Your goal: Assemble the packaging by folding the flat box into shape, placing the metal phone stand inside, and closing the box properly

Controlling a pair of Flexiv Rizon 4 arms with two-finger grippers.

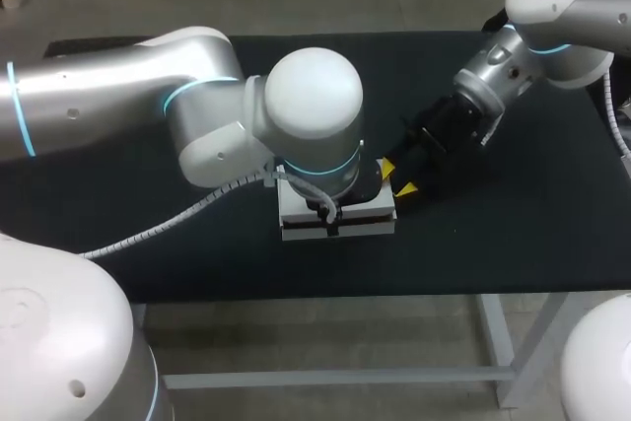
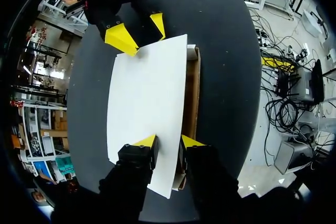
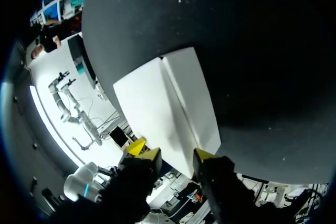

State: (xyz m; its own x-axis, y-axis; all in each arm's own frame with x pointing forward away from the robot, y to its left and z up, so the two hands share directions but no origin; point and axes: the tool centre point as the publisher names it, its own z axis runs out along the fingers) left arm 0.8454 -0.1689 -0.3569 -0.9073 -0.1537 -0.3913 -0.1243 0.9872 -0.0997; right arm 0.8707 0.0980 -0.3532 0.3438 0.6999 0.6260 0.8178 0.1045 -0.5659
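The white box (image 1: 294,216) lies in the middle of the black table, lid down but slightly ajar, with a strip of brown cardboard (image 2: 192,93) showing along one side of its lid (image 2: 147,93). My left gripper (image 2: 168,142) points down at the box's near end, mostly closed. One fingertip (image 2: 147,141) is over the lid, the other over the brown strip, and the lid's edge runs between them. My right gripper (image 1: 396,177) is at the box's right end, open, its yellow tips (image 2: 123,39) against the lid's far edge. The box's corner (image 3: 184,156) reaches between its fingers. No phone stand shows.
The black table (image 1: 513,234) stretches bare to the right of the box and in front of it. My left arm's wrist (image 1: 314,105) covers most of the box from above. A grey cable (image 1: 168,229) trails from it over the table's left part.
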